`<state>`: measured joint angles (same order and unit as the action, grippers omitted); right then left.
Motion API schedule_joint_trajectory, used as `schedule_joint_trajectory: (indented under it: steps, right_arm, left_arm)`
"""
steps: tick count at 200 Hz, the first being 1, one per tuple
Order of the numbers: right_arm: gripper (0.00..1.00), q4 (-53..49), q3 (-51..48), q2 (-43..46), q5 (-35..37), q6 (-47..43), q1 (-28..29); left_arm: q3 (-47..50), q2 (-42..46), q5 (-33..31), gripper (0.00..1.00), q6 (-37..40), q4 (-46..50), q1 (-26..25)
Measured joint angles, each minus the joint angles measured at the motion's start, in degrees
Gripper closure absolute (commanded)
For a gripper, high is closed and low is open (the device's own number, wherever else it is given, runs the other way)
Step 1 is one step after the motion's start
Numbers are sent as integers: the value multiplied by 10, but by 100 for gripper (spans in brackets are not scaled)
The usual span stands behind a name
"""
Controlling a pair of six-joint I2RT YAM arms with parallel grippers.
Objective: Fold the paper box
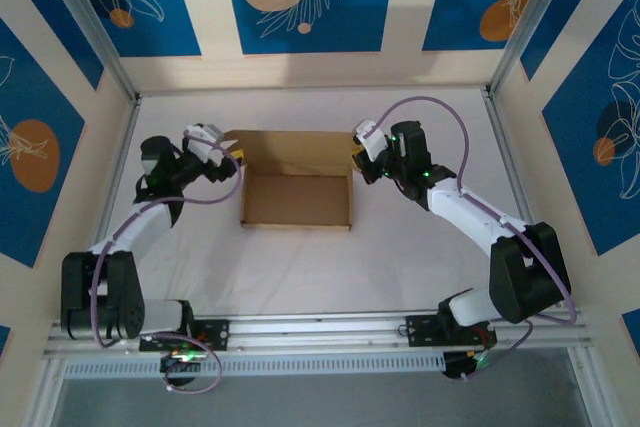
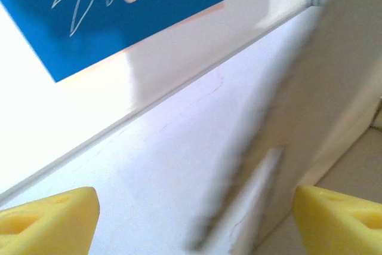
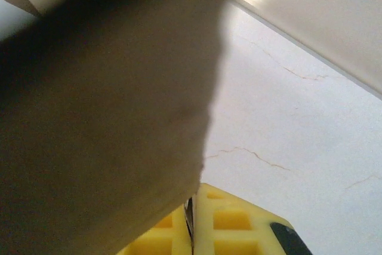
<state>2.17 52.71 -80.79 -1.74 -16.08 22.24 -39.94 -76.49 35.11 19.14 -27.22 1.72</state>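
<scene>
Right gripper (image 1: 358, 154) pinches the paper box (image 1: 297, 199) at centre frame; left gripper (image 1: 236, 154) stands wide at its left edge.

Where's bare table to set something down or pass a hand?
Widest bare patch: white table between the brown cardboard box's near wall and the base rail, flanked by both arms. Narrow strip behind the box. Crowded at its back corners: left gripper open, right gripper shut on cardboard.

White arms (image 1: 466, 210) with black joints, purple cables (image 1: 430, 99), yellow fingers (image 2: 48, 219).
</scene>
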Motion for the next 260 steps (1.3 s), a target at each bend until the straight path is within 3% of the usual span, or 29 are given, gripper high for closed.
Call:
schedule_joint_trajectory:
  steps: [10, 42, 70, 96, 123, 149, 217, 260]
  right_arm:
    - [100, 0, 0, 0, -2, 0, 0]
    - [100, 0, -1, 0, -2, 0, -2]
    - [100, 0, -1, 0, -2, 0, -2]
    - [100, 0, -1, -1, -2, 3, -2]
    - [100, -3, 11, -15, 12, 31, 7]
    - [100, -6, 35, -38, 67, 84, 25]
    - [100, -16, 93, -84, 284, 288, 72]
    - [100, 34, 68, -79, 363, 355, 97]
  left_arm:
    - [0, -9, 10, 25, -5, -2, 9]
    - [0, -29, 34, 62, -20, -7, 12]
    - [-2, -30, 43, 73, -19, 5, 8]
    - [-5, -30, 42, 100, -19, 22, -4]
    - [-14, -30, 13, 100, -40, 28, -27]
    - [-4, -24, -60, 100, -75, 14, -56]
    - [106, -1, -219, 100, -175, -134, -150]
    - [137, -3, -334, 100, -217, -223, -210]
